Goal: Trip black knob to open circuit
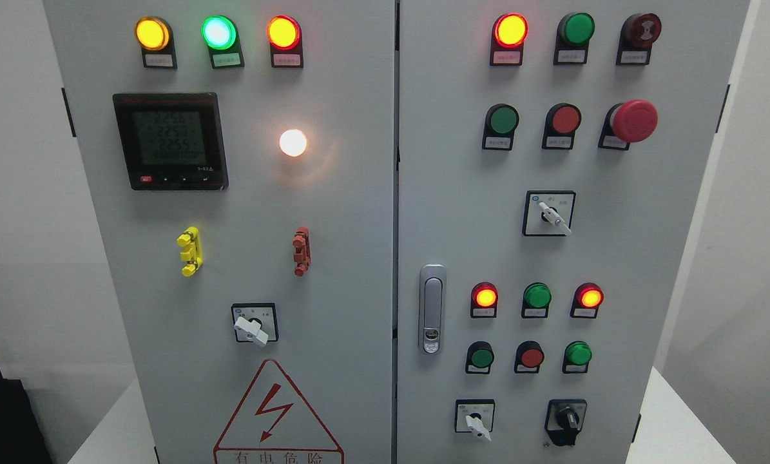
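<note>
The small black rotary knob (566, 421) sits at the lower right of the grey metal cabinet's right-hand door (674, 270), set in a black square plate, with its grip bar standing close to upright and a dark tab hanging just below the plate. To its left on the same row is a white-handled selector switch (476, 422), its lever tilted down to the right. Above the knob runs a row of three round push buttons, green, red and green (529, 356), and above that three round lamps, two lit red-orange flanking a green one (537, 296). A silver oval door latch (432, 309) stands near the seam between the two doors. The knob lies near the door's lower right edge, where a white tabletop (671, 419) shows just beside the cabinet; the panel directly to the knob's right is bare grey metal. Neither robot hand appears in the head view, so their finger state cannot be told.
</note>
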Tool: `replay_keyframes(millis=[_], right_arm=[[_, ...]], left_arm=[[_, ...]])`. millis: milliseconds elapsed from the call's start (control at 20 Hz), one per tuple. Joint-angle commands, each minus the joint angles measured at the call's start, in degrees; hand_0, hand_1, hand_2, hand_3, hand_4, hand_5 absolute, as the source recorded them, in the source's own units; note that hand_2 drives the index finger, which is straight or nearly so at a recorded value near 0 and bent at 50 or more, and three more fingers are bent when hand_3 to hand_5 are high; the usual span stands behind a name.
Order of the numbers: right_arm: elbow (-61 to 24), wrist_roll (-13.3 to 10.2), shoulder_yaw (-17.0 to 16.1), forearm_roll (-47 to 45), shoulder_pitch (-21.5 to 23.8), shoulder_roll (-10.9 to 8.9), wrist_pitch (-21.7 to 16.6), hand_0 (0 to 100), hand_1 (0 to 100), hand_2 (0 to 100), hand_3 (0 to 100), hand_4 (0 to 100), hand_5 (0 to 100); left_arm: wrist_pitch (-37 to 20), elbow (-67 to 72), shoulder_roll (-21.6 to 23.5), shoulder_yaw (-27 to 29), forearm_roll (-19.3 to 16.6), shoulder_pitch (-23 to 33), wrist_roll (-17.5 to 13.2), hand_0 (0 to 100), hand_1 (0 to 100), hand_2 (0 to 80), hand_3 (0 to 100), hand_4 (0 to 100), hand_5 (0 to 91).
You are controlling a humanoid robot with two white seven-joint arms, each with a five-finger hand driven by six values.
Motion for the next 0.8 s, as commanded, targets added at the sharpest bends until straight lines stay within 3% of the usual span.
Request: replay_keyframes(millis=[0, 400, 750], right_arm=[[-3.1, -0.3, -0.2, -0.2, 0.2, 0.12, -2.6, 58, 70, 0, 88, 76, 70], [-12.3, -1.8, -0.4, -1.5, 0.3, 0.21, -2.7, 58, 71, 0, 93, 82, 79], [-20.0, -1.8, -0.4, -1.6, 0.4, 0.03, -1.6, 69, 73, 0, 98, 86, 87]], left_arm=[[-0.1, 0.0, -0.1, 0.1, 0.1, -0.2, 0.0, 12, 39, 0.0, 0, 0, 0.0], [-0.1, 0.0, -0.1, 0.1, 0.1, -0.2, 0.0, 12, 39, 0.0, 0, 0, 0.0], [-0.1, 0.0, -0.1, 0.1, 0.1, -0.1, 0.0, 12, 39, 0.0, 0, 0, 0.0]])
